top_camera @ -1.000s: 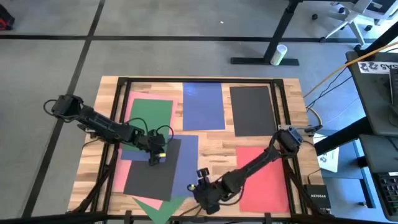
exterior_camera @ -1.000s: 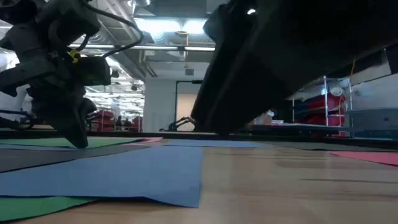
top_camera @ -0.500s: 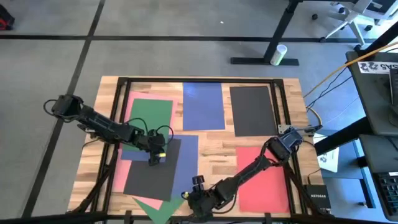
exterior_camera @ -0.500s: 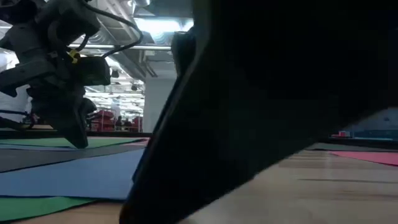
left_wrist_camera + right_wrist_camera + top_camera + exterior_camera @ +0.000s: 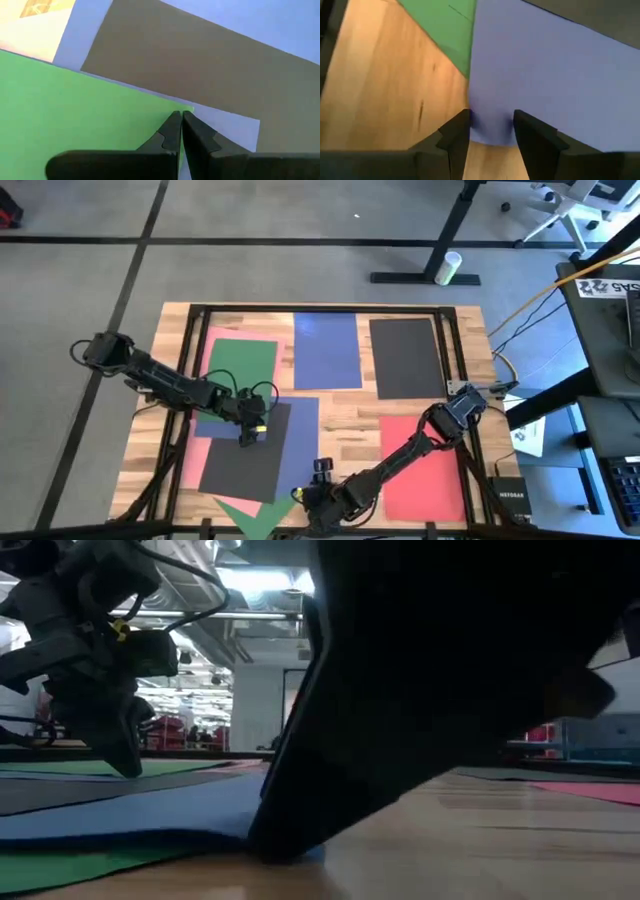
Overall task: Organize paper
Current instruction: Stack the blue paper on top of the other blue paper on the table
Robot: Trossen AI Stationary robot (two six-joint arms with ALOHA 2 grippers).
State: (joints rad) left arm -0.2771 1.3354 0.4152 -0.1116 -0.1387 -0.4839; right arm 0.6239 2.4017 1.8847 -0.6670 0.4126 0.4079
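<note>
Coloured paper (image 5: pixel 327 350) sheets lie flat, some overlapping, across the table

two dark jointed arms showing, black cables looping near the left gripper (image 5: pixel 247 438), yellow marking sitting on it; right gripper (image 5: pixel 490 131) showing black angular stepped fingers.

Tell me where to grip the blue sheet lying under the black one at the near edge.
Take the blue sheet by its free near corner, coming in low from the bare wood. That corner already curls up between the right gripper fingers; elsewhere the black sheet covers it.
</note>
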